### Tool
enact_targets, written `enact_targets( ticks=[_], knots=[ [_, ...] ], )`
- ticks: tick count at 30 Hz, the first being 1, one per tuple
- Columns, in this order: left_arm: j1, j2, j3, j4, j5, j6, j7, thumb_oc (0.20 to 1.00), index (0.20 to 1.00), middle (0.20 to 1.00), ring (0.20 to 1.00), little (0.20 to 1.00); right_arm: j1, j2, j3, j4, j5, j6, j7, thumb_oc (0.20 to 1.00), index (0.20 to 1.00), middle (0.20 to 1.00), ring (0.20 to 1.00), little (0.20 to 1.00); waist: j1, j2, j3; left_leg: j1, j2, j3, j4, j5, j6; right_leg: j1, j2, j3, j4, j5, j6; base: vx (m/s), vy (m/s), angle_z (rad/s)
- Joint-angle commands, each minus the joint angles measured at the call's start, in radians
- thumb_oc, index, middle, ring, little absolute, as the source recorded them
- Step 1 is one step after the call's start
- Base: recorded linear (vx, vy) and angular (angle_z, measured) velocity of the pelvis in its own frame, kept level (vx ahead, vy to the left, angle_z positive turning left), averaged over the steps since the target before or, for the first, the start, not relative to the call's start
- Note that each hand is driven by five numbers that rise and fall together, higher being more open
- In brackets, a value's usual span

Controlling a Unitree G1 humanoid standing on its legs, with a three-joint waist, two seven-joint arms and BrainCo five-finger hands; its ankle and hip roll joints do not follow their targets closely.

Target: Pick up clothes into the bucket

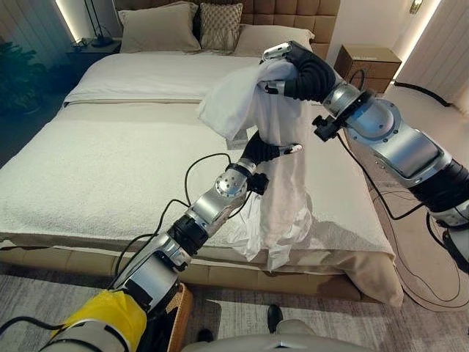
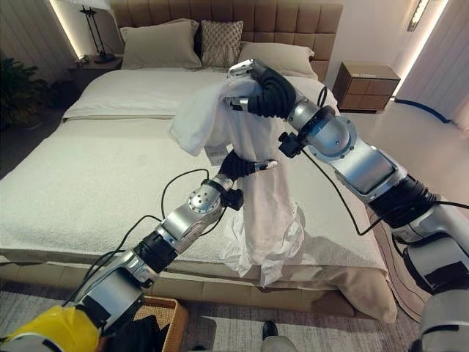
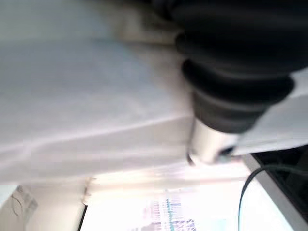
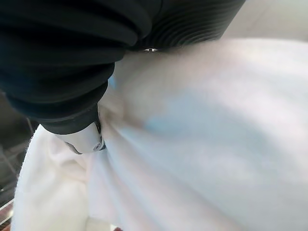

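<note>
White garment [image 1: 282,183] held up over the bed [image 1: 110,169], near its right edge and toward the foot. Long axis close to vertical: bunched top at the right hand [image 1: 289,70], loose hem hanging down to the mattress at the foot edge. A fold of cloth billows out from the top toward the bed's middle.

Right hand uppermost, fingers curled into the bunched top of the garment, carrying its weight. Grip confirmed in the right wrist view: cloth gathered tight against the hand [image 4: 84,139].

Left hand [image 2: 245,167] lower, at about mid-height of the hanging cloth, reaching in from the foot side. Fingers partly buried in the folds; one silver finger [image 1: 292,149] seen lying straight along the front of the cloth. Cannot tell whether closed on the fabric or merely pressed against it. Left wrist view no help: cloth close across the lens, one silver-tipped finger in sight.

Wicker bucket [image 2: 161,315] on the floor below the foot edge, near the left arm, well apart from the garment and far below it.

Judgement: lift stage, transfer not yet begun. Coming move turns on bringing the garment back over the foot edge and down toward the bucket. Trailing hem likely to drag on the mattress or drape outside the rim unless gathered first.
</note>
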Motion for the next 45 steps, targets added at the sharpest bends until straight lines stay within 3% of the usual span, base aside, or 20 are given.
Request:
enact_targets(
  ticks=[1, 8, 12, 17, 19, 20, 25, 32, 38, 45],
  knots=[
    [-0.003, -0.008, 0.036, -0.004, -0.038, -0.045, 0.025, 0.2, 0.2, 0.2, 0.2, 0.2, 0.014, -0.011, -0.13, -0.026, 0.056, -0.068, -0.053, 0.2, 0.2, 0.2, 0.2, 0.2, 0.024, -0.055, -0.031, -0.043, -0.024, -0.008, 0.08, -0.079, -0.004, 0.043, -0.038, -0.054, 0.102, -0.131, 0.05, 0.0, 0.0, 0.0],
    [0.121, 0.037, 0.104, -0.114, 0.02, -0.035, 0.042, 0.2, 0.2, 0.2, 0.2, 0.2, 0.296, 0.023, -0.41, -0.016, 0.063, -0.086, -0.133, 0.2, 0.2, 0.2, 0.2, 0.2, 0.03, -0.054, -0.028, -0.044, -0.027, -0.019, 0.081, -0.085, 0.002, 0.047, -0.038, -0.062, 0.1, -0.136, 0.049, 0.0, 0.002, 0.02],
    [0.214, 0.061, 0.167, -0.192, 0.051, -0.029, 0.045, 0.2, 0.2, 0.2, 0.2, 0.2, 0.499, 0.137, -0.591, -0.004, 0.08, -0.102, -0.184, 0.2, 0.2, 0.2, 0.2, 0.2, 0.039, -0.051, -0.019, -0.051, -0.029, -0.028, 0.085, -0.087, 0.007, 0.046, -0.041, -0.069, 0.104, -0.14, 0.046, -0.01, 0.0, 0.08],
    [0.349, 0.06, 0.262, -0.281, 0.053, -0.037, 0.05, 0.2, 0.2, 0.2, 0.2, 0.2, 0.697, 0.297, -0.718, 0.017, 0.029, -0.103, -0.231, 0.206, 0.206, 0.206, 0.206, 0.206, 0.051, -0.052, -0.01, -0.058, -0.033, -0.04, 0.087, -0.091, 0.013, 0.044, -0.042, -0.075, 0.106, -0.145, 0.045, 0.0, 0.0, 0.03],
    [0.376, 0.062, 0.283, -0.304, 0.046, -0.038, 0.05, 0.2, 0.2, 0.2, 0.2, 0.2, 0.738, 0.325, -0.734, 0.023, 0.009, -0.101, -0.243, 0.909, 0.909, 0.909, 0.909, 0.909, 0.053, -0.054, -0.01, -0.061, -0.034, -0.042, 0.088, -0.092, 0.013, 0.044, -0.042, -0.076, 0.106, -0.146, 0.045, 0.0, -0.001, 0.02],
    [0.424, 0.068, 0.325, -0.343, 0.039, -0.044, 0.043, 0.2, 0.2, 0.2, 0.2, 0.2, 0.801, 0.362, -0.763, 0.026, -0.013, -0.094, -0.238, 1.0, 1.0, 1.0, 1.0, 1.0, 0.058, -0.055, -0.004, -0.066, -0.034, -0.047, 0.09, -0.093, 0.015, 0.04, -0.042, -0.078, 0.107, -0.147, 0.043, -0.02, -0.006, 0.05],
    [0.555, 0.096, 0.468, -0.472, 0.034, -0.074, 0.022, 0.2, 0.2, 0.2, 0.2, 0.2, 0.967, 0.454, -0.819, 0.114, -0.128, -0.065, -0.229, 1.0, 1.0, 1.0, 1.0, 1.0, 0.073, -0.06, 0.02, -0.091, -0.041, -0.062, 0.103, -0.093, 0.017, 0.025, -0.045, -0.085, 0.117, -0.15, 0.041, -0.03, -0.002, 0.09],
    [0.709, 0.1, 0.675, -0.652, -0.029, -0.138, 0.004, 0.2, 0.2, 0.2, 0.2, 0.2, 1.098, 0.581, -0.806, 0.402, -0.202, -0.027, -0.206, 1.0, 1.0, 1.0, 1.0, 1.0, 0.105, -0.064, 0.072, -0.137, -0.052, -0.088, 0.134, -0.094, 0.016, -0.004, -0.05, -0.106, 0.135, -0.152, 0.037, -0.04, -0.002, 0.14],
    [0.778, 0.146, 0.829, -0.751, 0.03, -0.218, 0.041, 0.2, 0.2, 0.2, 0.2, 0.2, 1.052, 0.602, -0.79, 0.691, -0.226, -0.021, -0.235, 1.0, 1.0, 1.0, 1.0, 1.0, 0.155, -0.053, 0.145, -0.219, -0.067, -0.12, 0.181, -0.087, 0.014, -0.062, -0.067, -0.131, 0.167, -0.147, 0.035, -0.1, 0.006, 0.15],
    [0.85, 0.164, 0.909, -0.723, 0.011, -0.249, 0.052, 0.2, 0.2, 0.2, 0.2, 0.2, 0.978, 0.559, -0.795, 0.929, -0.23, -0.015, -0.264, 1.0, 1.0, 1.0, 1.0, 1.0, 0.213, -0.033, 0.194, -0.276, -0.085, -0.168, 0.202, -0.072, 0.012, -0.095, -0.089, -0.176, 0.193, -0.145, 0.033, -0.04, 0.009, 0.25]
  ],
)
